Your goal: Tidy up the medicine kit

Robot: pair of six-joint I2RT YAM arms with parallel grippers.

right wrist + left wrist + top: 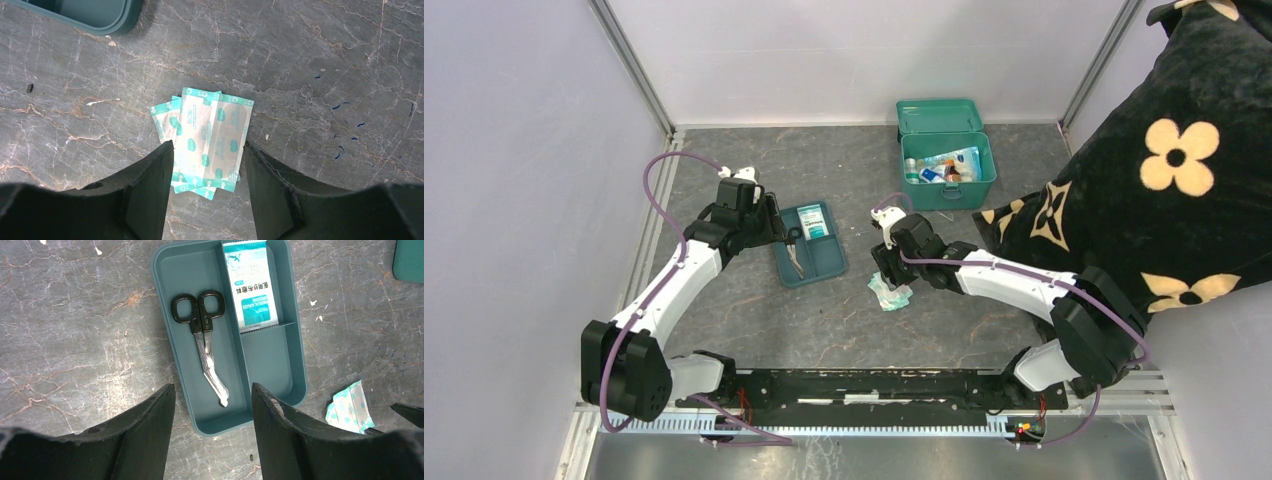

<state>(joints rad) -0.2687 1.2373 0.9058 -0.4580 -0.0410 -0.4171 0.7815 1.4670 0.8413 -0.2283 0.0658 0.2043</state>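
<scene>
In the upper part of the top view, right of centre, the medicine kit [949, 193] sits on the tabletop [824, 330]. It is a teal-green, round-cornered box, its lid thrown back over packets and bottles. The left gripper [212, 390] hangs part open and empty above a divided tray [265, 355]. The right gripper [207, 147], likewise part open and empty, hovers over plaster packets [210, 125].

Open table [856, 300] lay between the tray [822, 262] and the plasters [890, 294]. A flowered cushion [1164, 170] crowded the medicine kit [951, 193] from the right.
</scene>
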